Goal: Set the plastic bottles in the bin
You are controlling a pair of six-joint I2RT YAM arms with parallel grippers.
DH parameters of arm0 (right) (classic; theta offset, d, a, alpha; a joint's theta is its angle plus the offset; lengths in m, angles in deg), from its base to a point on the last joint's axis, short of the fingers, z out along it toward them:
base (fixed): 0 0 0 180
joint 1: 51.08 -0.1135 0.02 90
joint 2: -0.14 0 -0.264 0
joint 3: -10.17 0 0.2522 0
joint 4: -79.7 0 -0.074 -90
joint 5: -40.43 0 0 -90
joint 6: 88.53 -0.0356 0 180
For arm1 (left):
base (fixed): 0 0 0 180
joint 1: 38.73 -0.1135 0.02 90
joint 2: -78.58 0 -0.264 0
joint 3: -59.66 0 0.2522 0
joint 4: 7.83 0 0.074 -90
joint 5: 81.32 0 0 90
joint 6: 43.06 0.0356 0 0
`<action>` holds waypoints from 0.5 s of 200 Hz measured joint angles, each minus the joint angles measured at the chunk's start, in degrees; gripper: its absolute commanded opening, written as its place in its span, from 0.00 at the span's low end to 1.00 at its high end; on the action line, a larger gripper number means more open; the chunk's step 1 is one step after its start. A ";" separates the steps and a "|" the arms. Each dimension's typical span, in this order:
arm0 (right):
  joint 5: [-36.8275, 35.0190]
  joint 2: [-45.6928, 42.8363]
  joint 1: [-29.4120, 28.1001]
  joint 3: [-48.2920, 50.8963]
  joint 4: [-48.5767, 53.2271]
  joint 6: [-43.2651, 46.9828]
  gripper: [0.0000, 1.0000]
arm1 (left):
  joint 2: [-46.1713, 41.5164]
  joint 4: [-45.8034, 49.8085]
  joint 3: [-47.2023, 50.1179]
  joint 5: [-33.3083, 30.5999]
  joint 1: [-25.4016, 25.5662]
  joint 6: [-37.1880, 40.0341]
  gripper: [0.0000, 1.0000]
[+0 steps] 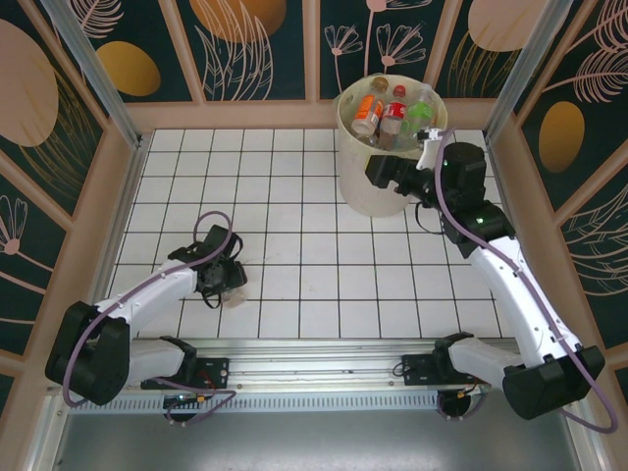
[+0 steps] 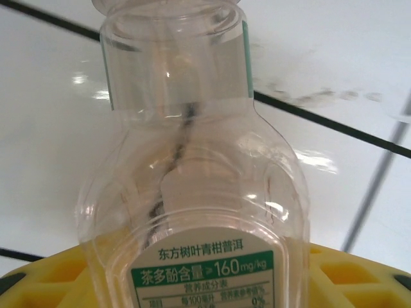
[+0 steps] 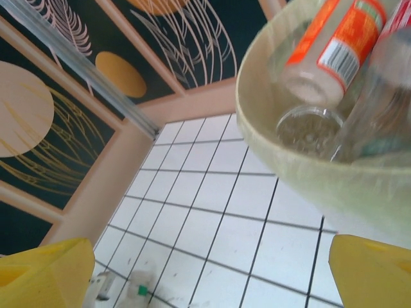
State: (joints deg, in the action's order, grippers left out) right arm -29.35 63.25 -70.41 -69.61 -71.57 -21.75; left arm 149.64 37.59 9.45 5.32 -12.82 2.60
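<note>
- The left tool (image 1: 222, 276) is sitting low on the white tiled worktop with black grid lines (image 1: 294, 196), left of the middle. It is holding a clear plastic bottle with a green-and-white printed label (image 2: 192, 192).
- Its yellow fingers (image 2: 350, 276) are drawn in close and are lying against both sides of the labelled body. How firm the squeeze is cannot be told from the wrist view.
- The bottle's narrower end is pointing away from the tool, so the grip is falling on the wide part, which looks like the right place for it.
- The step in hand appears to be securing the pick before the lift. The thin clear wall is likely flexing under pressure, so only a moderate squeeze is advisable, followed by a straight rise to check that nothing is slipping.
- The round cream-white bin with a yellowish liner (image 1: 361, 191) is standing at the far side, right of centre and well apart from the held bottle. It is already carrying several bottles, an orange-labelled bottle (image 1: 369, 115) among them.
- The right tool (image 1: 428, 147) is hovering just beside the bin's rim with its fingers spread wide and nothing between them.
- The carry is therefore calling for a path that stays clear of that arm and passes well above the rim.
- Letting go over the emptier near-left part of the bin should be keeping the bottle from bouncing off the pile.
</note>
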 measured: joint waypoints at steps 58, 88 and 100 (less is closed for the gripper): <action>8.33 -0.70 -1.77 9.01 -4.79 -7.65 0.93 | -4.17 -18.14 -4.74 9.57 7.78 6.75 0.58; 11.26 -0.55 -3.02 9.94 -7.91 -10.01 0.92 | -4.26 -26.67 -6.19 17.14 9.33 10.91 0.61; 12.72 -0.02 -3.17 9.94 -9.81 -10.49 0.92 | -3.82 -28.96 -6.71 19.89 9.92 12.63 0.61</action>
State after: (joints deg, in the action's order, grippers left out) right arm -16.62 63.23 -73.58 -59.66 -81.39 -32.24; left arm 145.82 8.63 2.74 25.21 -2.90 15.24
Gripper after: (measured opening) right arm 0.919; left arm 0.613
